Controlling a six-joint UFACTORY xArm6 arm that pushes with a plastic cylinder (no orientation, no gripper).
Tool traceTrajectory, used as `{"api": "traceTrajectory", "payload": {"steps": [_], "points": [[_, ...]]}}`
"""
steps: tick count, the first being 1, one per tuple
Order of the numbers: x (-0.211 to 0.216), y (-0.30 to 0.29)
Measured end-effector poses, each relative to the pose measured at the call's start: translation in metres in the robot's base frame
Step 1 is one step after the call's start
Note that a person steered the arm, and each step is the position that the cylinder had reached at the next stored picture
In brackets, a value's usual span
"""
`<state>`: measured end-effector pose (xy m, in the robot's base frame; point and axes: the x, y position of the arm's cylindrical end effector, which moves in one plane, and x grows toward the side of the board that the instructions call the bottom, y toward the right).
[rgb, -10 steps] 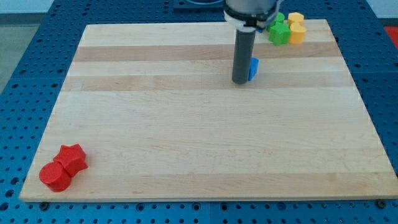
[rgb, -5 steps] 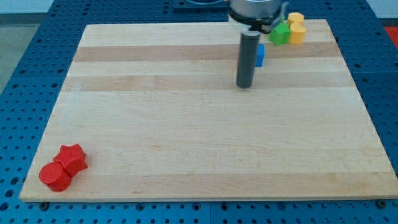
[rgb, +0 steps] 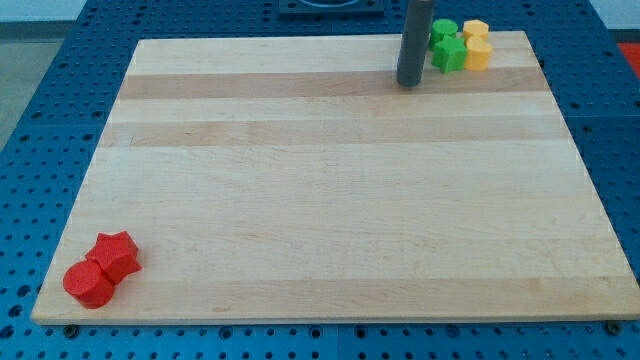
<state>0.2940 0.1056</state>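
My tip (rgb: 409, 84) rests on the wooden board (rgb: 330, 200) near the view's top, right of centre. Just to its right lies a cluster at the board's top right corner: a green star-like block (rgb: 449, 54) with a second green block (rgb: 444, 29) behind it, and two yellow blocks (rgb: 478, 53) (rgb: 475, 28) beside them. The nearest is the green star-like block, a small gap away from the rod. No blue block shows in this view; the rod may hide it.
A red star block (rgb: 117, 253) and a red cylinder (rgb: 88, 283) sit touching at the board's bottom left corner. A blue perforated table top (rgb: 40, 120) surrounds the board.
The tip has moved toward the view's top and slightly right, closing on the green and yellow cluster. The blue block, visible beside the rod before, is out of sight now.
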Motion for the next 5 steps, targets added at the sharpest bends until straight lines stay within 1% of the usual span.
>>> {"api": "traceTrajectory", "payload": {"steps": [1, 2, 4, 5], "points": [[0.004, -0.024], [-0.004, -0.034], [-0.019, -0.005], [-0.019, -0.001]]}}
